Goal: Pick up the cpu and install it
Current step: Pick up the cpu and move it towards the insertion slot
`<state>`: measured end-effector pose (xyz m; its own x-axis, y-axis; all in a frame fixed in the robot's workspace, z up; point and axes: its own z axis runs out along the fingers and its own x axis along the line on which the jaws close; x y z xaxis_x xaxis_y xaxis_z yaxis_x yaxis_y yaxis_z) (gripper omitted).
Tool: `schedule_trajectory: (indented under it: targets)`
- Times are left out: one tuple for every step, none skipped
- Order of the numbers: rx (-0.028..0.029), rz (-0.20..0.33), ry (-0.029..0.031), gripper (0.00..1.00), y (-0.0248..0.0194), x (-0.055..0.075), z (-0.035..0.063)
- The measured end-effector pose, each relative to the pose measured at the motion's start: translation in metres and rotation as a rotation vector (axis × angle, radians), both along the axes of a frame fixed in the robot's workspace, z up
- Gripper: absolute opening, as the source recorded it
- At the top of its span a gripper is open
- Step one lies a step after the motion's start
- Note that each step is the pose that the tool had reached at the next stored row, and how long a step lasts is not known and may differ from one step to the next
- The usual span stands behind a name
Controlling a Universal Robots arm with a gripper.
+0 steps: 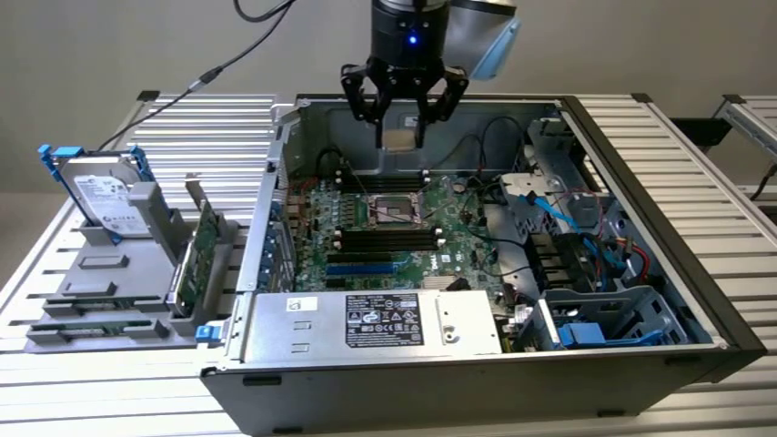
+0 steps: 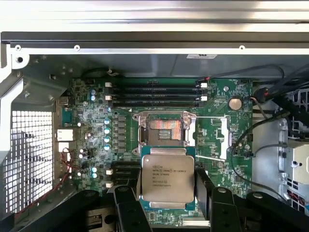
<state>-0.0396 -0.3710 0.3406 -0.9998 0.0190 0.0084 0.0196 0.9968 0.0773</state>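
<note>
The gripper (image 2: 169, 194) pinches cpu (image 2: 167, 176) edges, clear above socket (image 2: 165, 130).

Robotics laboratory or assembly test cell. An opened computer case (image 1: 425, 396) lies on a bench (image 1: 686, 173) of ribbed aluminium profiles. Beside the case a grey fixture (image 1: 104, 278) racks components, and above it hangs a cabled robot arm (image 1: 410, 32).
</note>
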Motion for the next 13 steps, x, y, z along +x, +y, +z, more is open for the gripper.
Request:
schedule_trajectory:
  targets:
    - [0.0047, 0.0, 0.0029, 0.55, 0.0, 0.0, -0.0001]
    - [0.0088, 0.0, 0.0053, 0.55, 0.0, 0.001, -0.0005]
    - [0.0114, 0.0, 0.007, 0.55, 0.0, 0.002, -0.0011]
    - [0.0129, 0.0, 0.0084, 0.55, 0.0001, 0.002, -0.0018]
    - [0.0136, 0.0, 0.0093, 0.55, 0.0002, 0.003, -0.0028]
    - [0.0138, 0.0, 0.0099, 0.55, 0.0004, 0.003, -0.0041]
    - [0.0139, -0.001, 0.0103, 0.55, 0.0009, 0.003, -0.0055]
    - [0.0143, -0.001, 0.0105, 0.55, 0.0014, 0.003, -0.0069]
    - [0.0147, -0.001, 0.0108, 0.55, 0.0019, 0.004, -0.0084]
    - [0.015, 0.0, 0.011, 0.55, 0.0024, 0.004, -0.0098]
    - [0.0155, 0.0, 0.0112, 0.55, 0.0029, 0.004, -0.0112]
    - [0.0159, 0.0, 0.0115, 0.55, 0.0034, 0.004, -0.0124]
    - [0.0163, 0.0, 0.0117, 0.55, 0.0039, 0.004, -0.0138]
